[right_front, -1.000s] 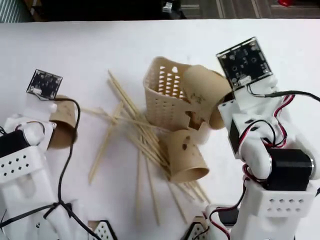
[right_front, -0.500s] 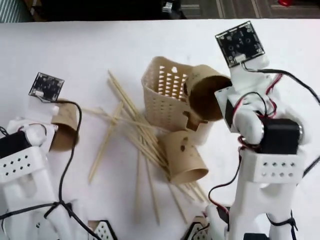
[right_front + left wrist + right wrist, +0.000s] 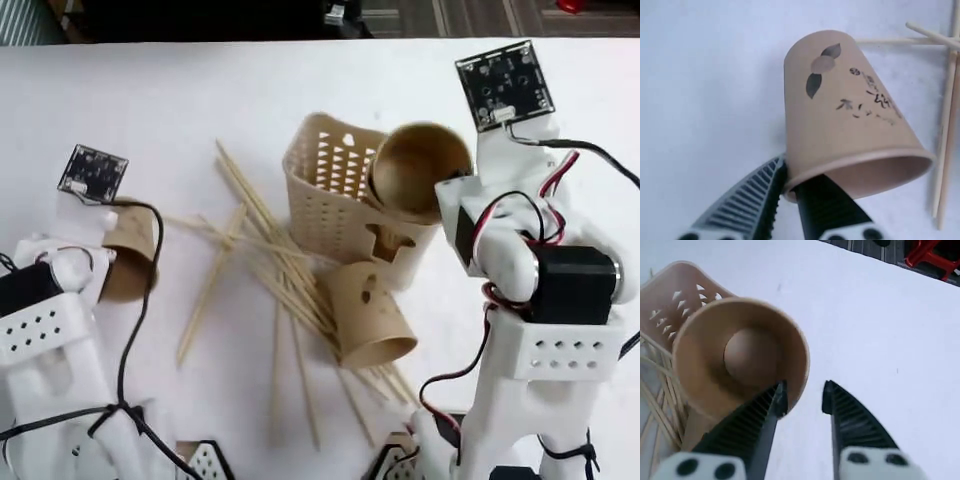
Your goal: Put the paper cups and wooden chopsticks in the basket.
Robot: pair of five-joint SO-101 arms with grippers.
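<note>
The left gripper (image 3: pixel 790 181) is clenching the rim of a brown printed paper cup (image 3: pixel 845 115) near the white table's (image 3: pixel 150 90) left edge. The right gripper (image 3: pixel 804 391) is gaping beside a second brown paper cup (image 3: pixel 740 357) that is leaning on the beige perforated plastic basket (image 3: pixel 320 190).

A cup (image 3: pixel 415 165) partly covers the basket (image 3: pixel 325 190) mouth; chopsticks (image 3: pixel 262 250) litter its near side.

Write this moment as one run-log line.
left gripper: shut on left cup rim | right gripper: open beside tilted cup at basket rim | loose: third cup, chopsticks on table
</note>
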